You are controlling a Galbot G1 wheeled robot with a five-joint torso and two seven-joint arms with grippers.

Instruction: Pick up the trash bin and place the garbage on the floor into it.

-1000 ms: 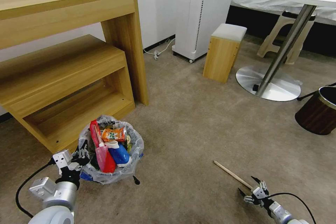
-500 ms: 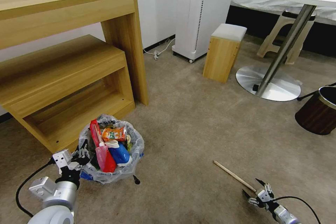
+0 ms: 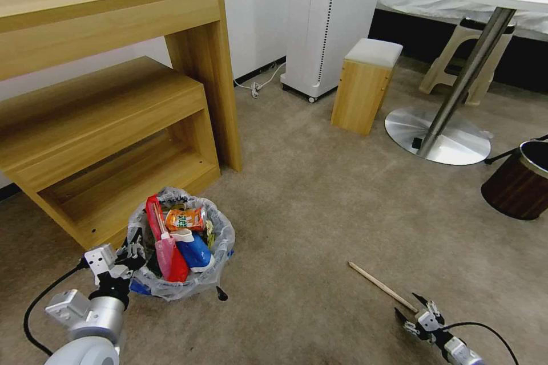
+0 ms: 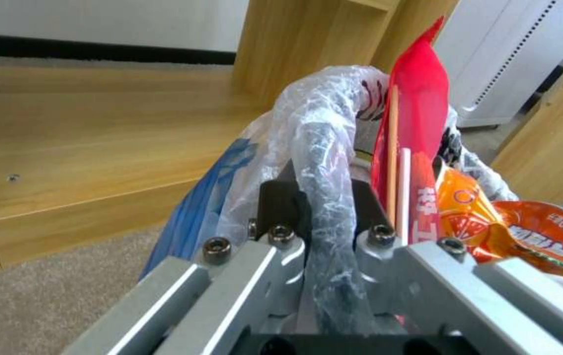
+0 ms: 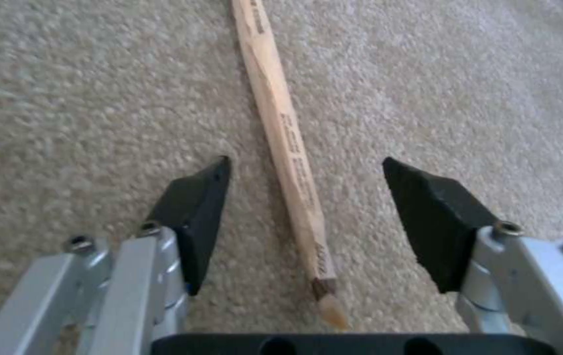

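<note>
The trash bin (image 3: 212,267), small, round and lined with a clear plastic bag, stands on the beige floor (image 3: 319,211) in front of the wooden shelf. It holds a red packet (image 3: 155,214), an orange snack wrapper (image 3: 184,219) and a blue-white carton (image 3: 194,250). My left gripper (image 3: 135,251) is shut on the bin's bag-covered rim (image 4: 324,148), one finger inside and one outside. A wooden stick (image 3: 381,286) lies on the carpet at the lower right. My right gripper (image 3: 415,309) is open low over the stick's near end (image 5: 288,148), with a finger on each side.
A stepped wooden desk (image 3: 114,97) rises behind the bin. Farther back are a white appliance (image 3: 331,17), a small wooden stool (image 3: 365,85) and a round table's metal base (image 3: 436,137). A brown cylindrical bin (image 3: 516,185) sits at the right edge.
My right gripper has drawn back slightly toward me along the stick's near end, still open. The left gripper and the bin have stayed put.
</note>
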